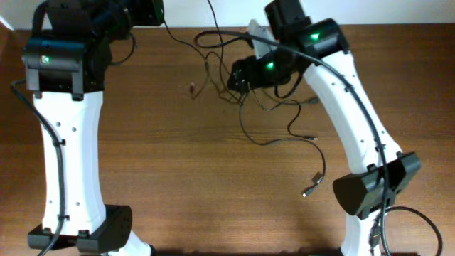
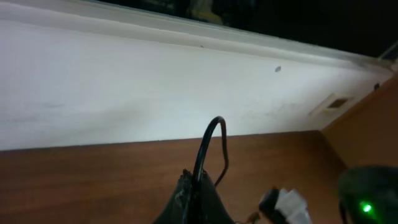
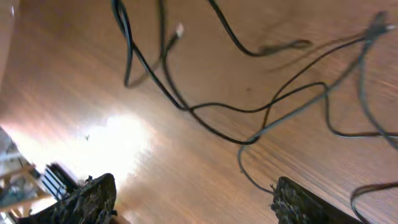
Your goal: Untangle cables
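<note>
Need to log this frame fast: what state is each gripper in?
Left gripper: closed on a cable looping up from it.
Right gripper: open, holding nothing, over loose cables.

The cables (image 3: 186,107) are black and dark grey. The table (image 1: 199,185) is brown with wood grain. The arms (image 1: 71,142) are white, with black joints (image 1: 67,71) and green lights (image 1: 270,66).

Far-centre: thin black cables (image 1: 244,126) sprawl over brown wooden table (image 1: 178,185), one strand trailing near-right. Near-centre & left: bare wood, passable.
</note>
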Controlling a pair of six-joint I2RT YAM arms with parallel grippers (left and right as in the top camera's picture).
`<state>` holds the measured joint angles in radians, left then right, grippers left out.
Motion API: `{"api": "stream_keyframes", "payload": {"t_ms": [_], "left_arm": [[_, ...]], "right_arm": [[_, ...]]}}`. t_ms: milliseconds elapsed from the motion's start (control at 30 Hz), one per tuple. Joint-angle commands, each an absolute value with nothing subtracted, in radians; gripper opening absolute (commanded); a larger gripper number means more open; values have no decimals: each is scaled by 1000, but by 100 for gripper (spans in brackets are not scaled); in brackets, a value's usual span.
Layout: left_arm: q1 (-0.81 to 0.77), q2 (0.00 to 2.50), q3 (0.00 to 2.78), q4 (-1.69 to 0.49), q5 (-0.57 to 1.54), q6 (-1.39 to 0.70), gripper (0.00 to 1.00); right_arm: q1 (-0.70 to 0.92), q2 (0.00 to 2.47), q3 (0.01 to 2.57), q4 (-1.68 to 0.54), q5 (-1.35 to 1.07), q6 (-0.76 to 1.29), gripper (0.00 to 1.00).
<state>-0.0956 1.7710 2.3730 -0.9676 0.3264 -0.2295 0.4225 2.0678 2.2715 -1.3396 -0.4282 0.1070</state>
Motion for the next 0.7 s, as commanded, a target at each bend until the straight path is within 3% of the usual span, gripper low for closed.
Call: {"api": "stream_keyframes", "payload": {"t_ms": [0, 167, 300, 600, 667], "left_arm": [[-84, 1746, 2374, -983, 337, -254, 0], [-84, 1746, 2374, -1011, 337, -253, 0], [-84, 1746, 2374, -1024, 336, -253, 0], [-84, 1746, 2374, -1027, 337, -253, 0], [-84, 1746, 2374, -1027, 337, -253, 0]], "right_arm": [[462, 2094, 2235, -1319, -373, 51, 82], [498, 2100, 2085, -1174, -361, -102, 82], [498, 2101, 1975, -1023, -286, -102, 81], [498, 2101, 1848, -845, -228, -101, 62], [498, 2101, 1843, -838, -227, -101, 49]]}}
